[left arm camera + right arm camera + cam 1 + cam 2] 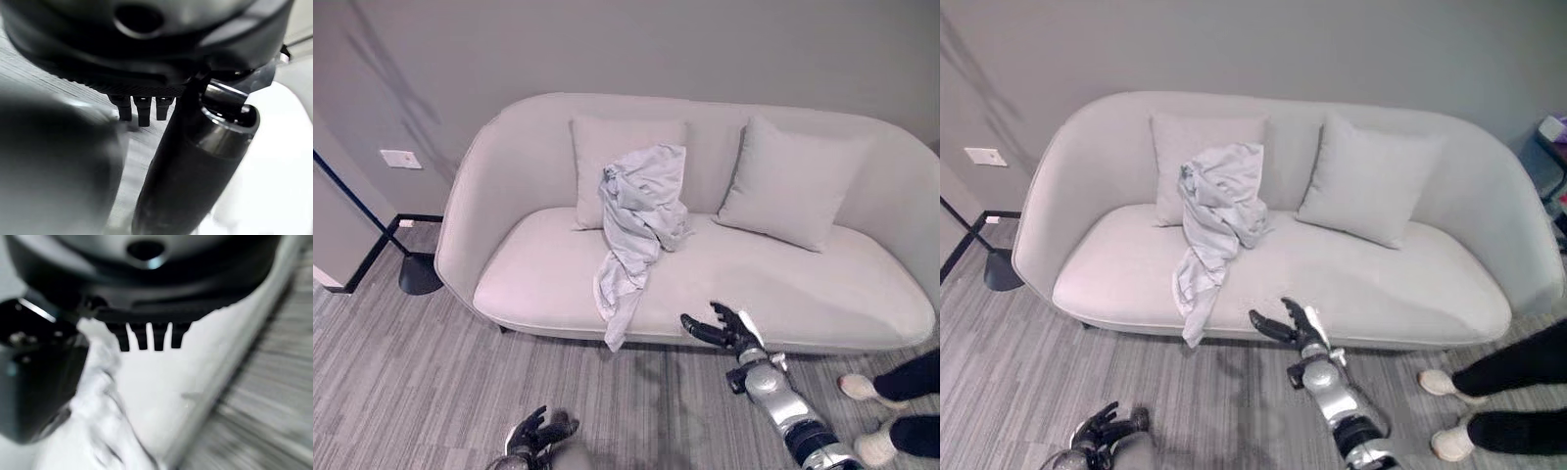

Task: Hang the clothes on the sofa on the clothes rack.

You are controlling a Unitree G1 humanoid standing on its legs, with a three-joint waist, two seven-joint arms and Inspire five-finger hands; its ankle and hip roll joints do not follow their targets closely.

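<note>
Draping down the middle of a pale grey sofa (pixel 538 284) is a light grey garment (pixel 638 225), crumpled and loosely bunched. Its upper part leans against the left of two matching cushions, the left cushion (pixel 607 147) standing upright against the sofa back. From there the cloth runs down across the seat, and its lower end hangs over the front edge of the seat toward the floor. The right cushion (pixel 790 186) rests tilted against the backrest, just beside the garment but not touching it.

Reaching in from the lower right, the robot's right hand (pixel 729 331) hovers at the front edge of the seat, to the right of the garment's hanging end and apart from it. Its dark fingers are spread and fairly straight, holding nothing. From the right wrist camera, the fingertips (pixel 146 338) point toward the white seat with folds of the cloth (pixel 105 421) nearby.

Low at the bottom edge of the head view, the left hand (pixel 540 433) hangs over the grey striped floor (pixel 411 372), well away from the sofa. Its fingers are spread open, and it grips nothing.

Left of the sofa, a black round lamp base (pixel 419 274) sits on the floor near the wall. At the right edge, a person's dark trouser legs and pale shoes (pixel 862 388) stand beside the sofa's end.
</note>
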